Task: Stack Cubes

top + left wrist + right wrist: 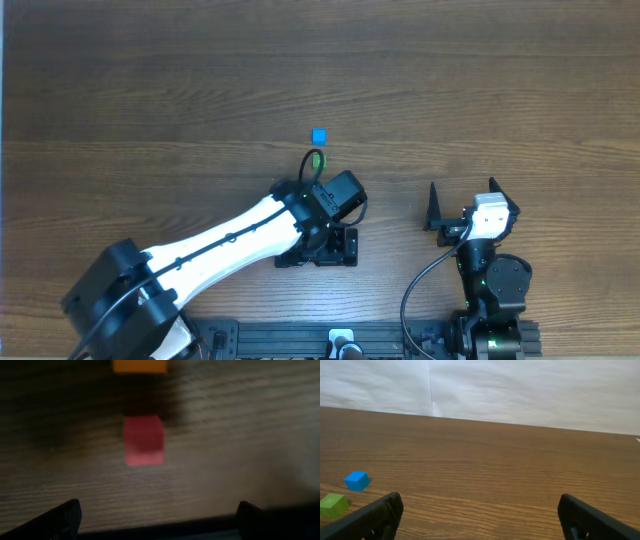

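Part of the orange cube (139, 365) is cut off beyond red cube (144, 440); left tool (160, 515), right tool (480, 515) spread.

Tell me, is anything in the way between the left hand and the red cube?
Nothing I can see. The left hand is open, with just bare table between it and the red cube. The orange cube sits past the red one, not in between.
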